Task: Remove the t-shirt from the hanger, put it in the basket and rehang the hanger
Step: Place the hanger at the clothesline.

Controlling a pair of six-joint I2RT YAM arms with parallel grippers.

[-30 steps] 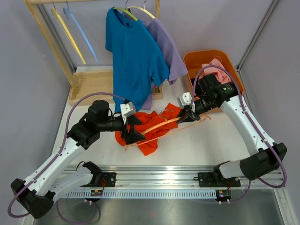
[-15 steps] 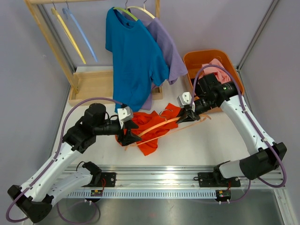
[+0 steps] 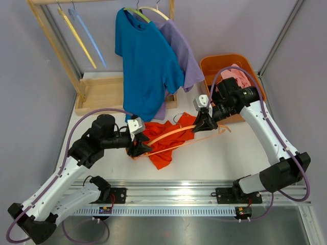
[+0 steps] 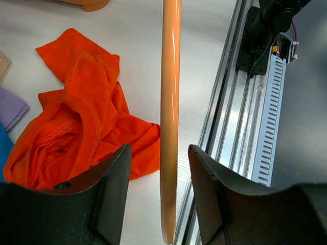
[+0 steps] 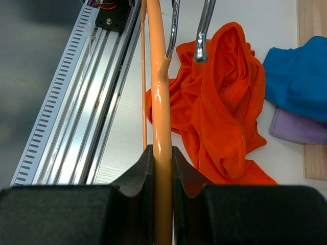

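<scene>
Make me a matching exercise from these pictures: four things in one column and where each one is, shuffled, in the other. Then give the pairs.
Things
1. orange t-shirt
2. blue t-shirt
3. pink garment
4. orange hanger

Places
A. in the orange bin
B. clamped in the right gripper
C. crumpled on the table
D. hanging up at the back

Pairs: 1-C, 2-D, 3-A, 4-B
</scene>
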